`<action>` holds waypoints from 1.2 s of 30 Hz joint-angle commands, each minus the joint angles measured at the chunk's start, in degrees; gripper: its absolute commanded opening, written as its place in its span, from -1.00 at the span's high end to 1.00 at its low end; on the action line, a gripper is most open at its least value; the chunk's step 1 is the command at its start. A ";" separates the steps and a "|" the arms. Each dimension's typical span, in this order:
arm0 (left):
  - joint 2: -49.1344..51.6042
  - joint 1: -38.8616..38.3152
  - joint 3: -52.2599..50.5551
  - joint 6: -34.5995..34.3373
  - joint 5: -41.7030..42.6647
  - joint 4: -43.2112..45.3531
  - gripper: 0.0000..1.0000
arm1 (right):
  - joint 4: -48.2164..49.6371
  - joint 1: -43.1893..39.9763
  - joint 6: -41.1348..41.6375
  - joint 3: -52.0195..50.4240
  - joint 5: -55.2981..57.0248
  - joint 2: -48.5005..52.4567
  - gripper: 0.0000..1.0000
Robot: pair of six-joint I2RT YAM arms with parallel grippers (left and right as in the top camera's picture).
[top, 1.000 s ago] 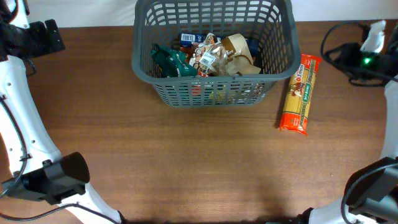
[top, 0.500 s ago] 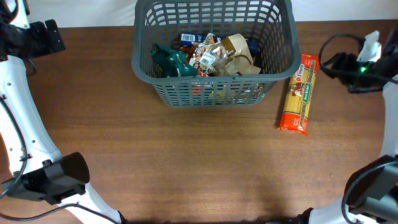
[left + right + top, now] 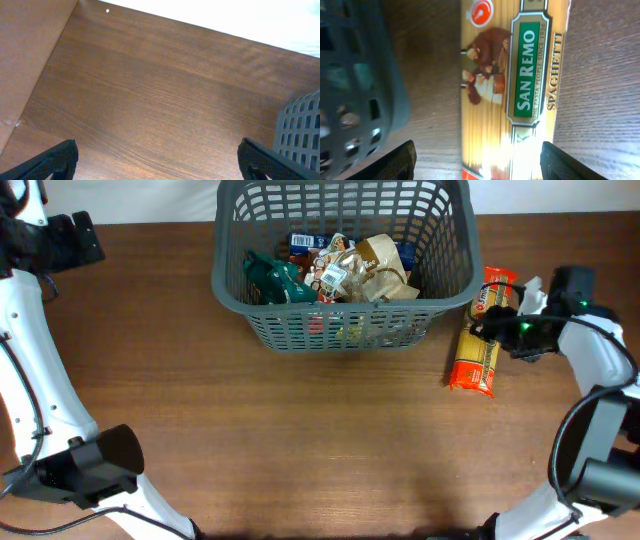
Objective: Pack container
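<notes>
The dark grey lattice basket (image 3: 455, 255) stands at the back middle of the table and holds several grocery packets. A yellow and red spaghetti packet (image 3: 472, 362) lies on the table just right of the basket. My right gripper (image 3: 497, 325) is open and hovers over the packet's upper half. In the right wrist view the packet (image 3: 515, 85) lies between the open fingers (image 3: 477, 160), and the basket wall (image 3: 355, 75) is at the left. My left gripper (image 3: 157, 160) is open and empty above bare table, with a basket corner (image 3: 300, 127) at the right.
The left arm's body (image 3: 55, 240) runs along the left side, from the front edge to the back. The right arm's base (image 3: 441, 538) is at the lower right. The table's back edge meets a white surface (image 3: 225, 15).
My right gripper has moved left and forward from the far right edge to a spot over the spaghetti packet. The left arm and basket have not moved.
</notes>
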 commanded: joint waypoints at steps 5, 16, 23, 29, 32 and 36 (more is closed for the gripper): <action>0.09 0.39 -0.24 -0.61 0.00 -0.04 -0.99 | 0.61 0.35 1.40 -0.52 2.16 4.76 -0.54; 0.09 0.39 -0.24 -0.61 -0.02 -0.04 -0.99 | 0.76 4.52 1.40 -0.52 6.14 8.11 -0.56; 0.09 0.39 -0.24 -0.61 0.00 -0.04 -0.99 | 0.66 4.96 3.15 -1.57 8.41 8.11 -0.58; 0.09 0.39 -0.24 -0.61 0.00 -0.04 -0.98 | 1.92 4.94 3.56 -4.81 9.99 8.11 -0.55; 0.07 0.39 -0.24 -0.61 0.00 -0.04 -0.99 | 2.16 4.94 4.72 -6.03 11.54 8.11 -0.36; 0.09 0.39 -0.24 -0.61 0.00 -0.04 -0.99 | 2.19 4.94 4.85 -6.47 11.80 8.11 -0.13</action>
